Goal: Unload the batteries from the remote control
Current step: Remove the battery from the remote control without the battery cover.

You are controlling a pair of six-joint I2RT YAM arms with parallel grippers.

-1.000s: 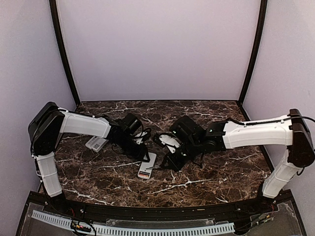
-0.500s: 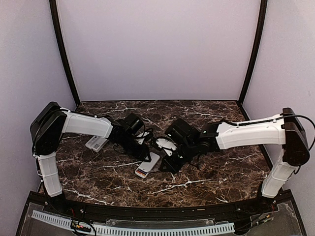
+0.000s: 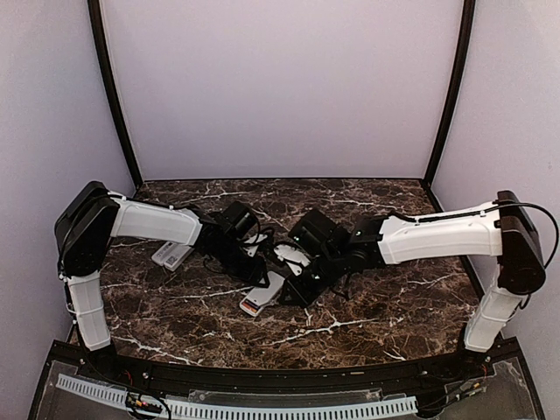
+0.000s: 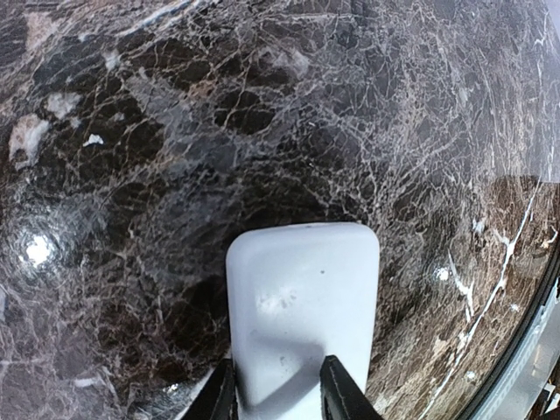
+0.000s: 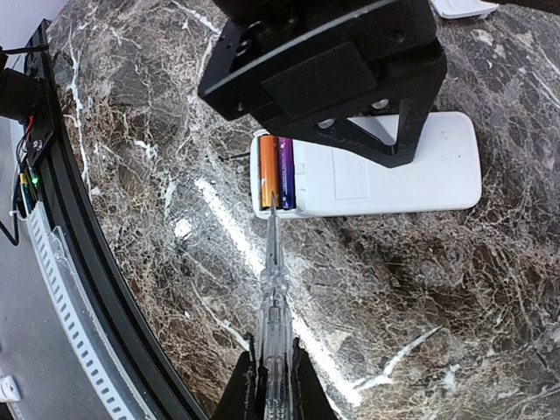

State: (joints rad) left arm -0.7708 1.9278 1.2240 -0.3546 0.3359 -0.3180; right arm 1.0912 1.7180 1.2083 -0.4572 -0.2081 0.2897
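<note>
The white remote control lies flat on the marble, its battery bay open at the left end. Two batteries lie side by side in that bay, one orange and one purple. My right gripper is shut on a clear plastic pick, and the pick's tip touches the near end of the orange battery. My left gripper is part open at the remote control, one finger over its top face. From above, both grippers meet over the remote control, left gripper and right gripper.
Two more pale remotes lie at the left behind my left arm. A white flat piece shows at the upper right of the right wrist view. The black front rail with wiring runs well clear of the remote's near side.
My right arm has swung left, bringing the pick to the remote's open end. The remote has turned from nearly upright to slanted, and my left fingers have closed in on it.
</note>
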